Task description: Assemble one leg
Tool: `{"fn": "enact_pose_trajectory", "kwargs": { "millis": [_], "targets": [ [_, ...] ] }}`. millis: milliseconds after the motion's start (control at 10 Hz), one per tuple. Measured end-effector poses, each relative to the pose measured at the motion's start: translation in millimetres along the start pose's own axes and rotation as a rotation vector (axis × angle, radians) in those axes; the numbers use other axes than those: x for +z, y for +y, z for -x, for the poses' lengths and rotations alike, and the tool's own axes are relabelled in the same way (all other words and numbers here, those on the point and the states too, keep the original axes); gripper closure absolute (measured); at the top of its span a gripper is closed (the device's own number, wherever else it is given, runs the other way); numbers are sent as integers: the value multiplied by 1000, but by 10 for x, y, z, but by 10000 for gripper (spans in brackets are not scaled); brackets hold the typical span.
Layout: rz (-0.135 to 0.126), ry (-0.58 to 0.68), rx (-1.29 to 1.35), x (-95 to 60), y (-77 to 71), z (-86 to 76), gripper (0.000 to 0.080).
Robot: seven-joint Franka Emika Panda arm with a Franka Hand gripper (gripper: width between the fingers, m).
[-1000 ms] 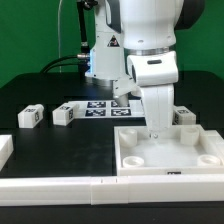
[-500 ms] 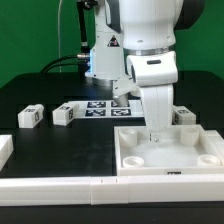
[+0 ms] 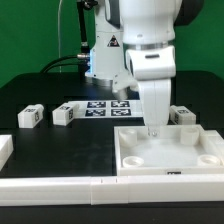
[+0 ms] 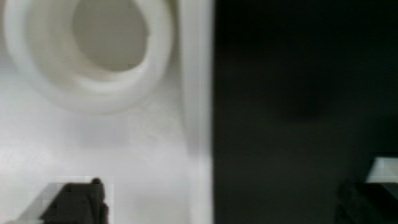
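Lifted slightly, the gripper [image 3: 153,128] hangs spread and empty over the smooth white rimmed panel [image 3: 130,160].

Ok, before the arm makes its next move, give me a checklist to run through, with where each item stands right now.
1. Claw open or shut: open. The tips are too small in the exterior view, but the wrist view shows two dark fingers spread apart.
2. Claw over the panel: ok, it hangs near the back rim.
3. Socket located: ok, a round socket shows at the upper left of the wrist view.
4. Legs available: ok. The first leg and second leg stand free on the table. The third leg is partly hidden behind the arm.
5. Leg already seated in the panel: not ok, none shows.
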State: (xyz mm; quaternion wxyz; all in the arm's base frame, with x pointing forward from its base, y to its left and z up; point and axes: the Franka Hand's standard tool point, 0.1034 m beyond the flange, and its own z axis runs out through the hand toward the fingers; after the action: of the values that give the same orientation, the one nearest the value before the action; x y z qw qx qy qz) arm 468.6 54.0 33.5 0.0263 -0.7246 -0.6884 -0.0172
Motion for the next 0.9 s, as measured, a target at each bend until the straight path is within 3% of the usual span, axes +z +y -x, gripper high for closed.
{"fn": "enact_pose_trajectory", "kwargs": {
  "millis": [300, 600, 900],
  "targets": [
    [22, -17, 48, -226, -146, 1, 151],
    [18, -15, 137, -208, -150, 7, 151],
    [18, -8, 446, -204, -153, 1, 151]
  ]
}}
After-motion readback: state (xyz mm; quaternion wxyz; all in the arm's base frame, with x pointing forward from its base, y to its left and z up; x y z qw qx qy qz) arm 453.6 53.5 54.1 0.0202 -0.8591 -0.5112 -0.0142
